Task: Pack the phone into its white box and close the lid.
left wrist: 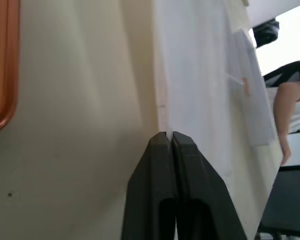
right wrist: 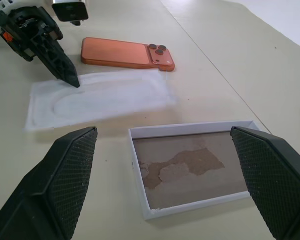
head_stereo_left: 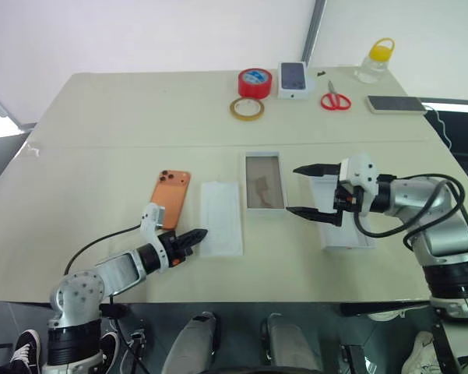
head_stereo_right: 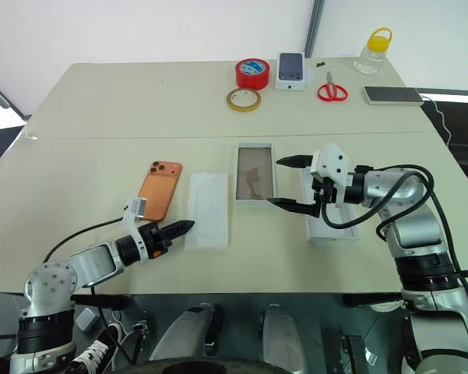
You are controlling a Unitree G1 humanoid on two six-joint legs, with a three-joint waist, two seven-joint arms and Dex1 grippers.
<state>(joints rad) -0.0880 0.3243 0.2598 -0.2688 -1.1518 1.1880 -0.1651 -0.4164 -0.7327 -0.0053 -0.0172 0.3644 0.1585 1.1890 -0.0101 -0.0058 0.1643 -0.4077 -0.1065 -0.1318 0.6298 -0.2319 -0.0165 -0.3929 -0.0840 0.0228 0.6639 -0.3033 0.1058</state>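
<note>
Left gripper (head_stereo_left: 200, 233) nearest you, fingers pressed together at left edge of flat insert card (head_stereo_left: 220, 218); whether card is pinched, can't tell. Right gripper (head_stereo_left: 302, 189) spread wide, hovering beside white box (head_stereo_left: 263, 181). You probably want card cleared first: slide it aside, avoid nudging phone (head_stereo_left: 171, 198) just left of it. Lid (head_stereo_left: 339, 222) lies under right arm. Count: two grippers, one tray, one lid, one card, one orange phone.

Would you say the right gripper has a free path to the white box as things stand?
Probably yes: the right gripper hangs open just beside the white box, with only bare table between them.
</note>
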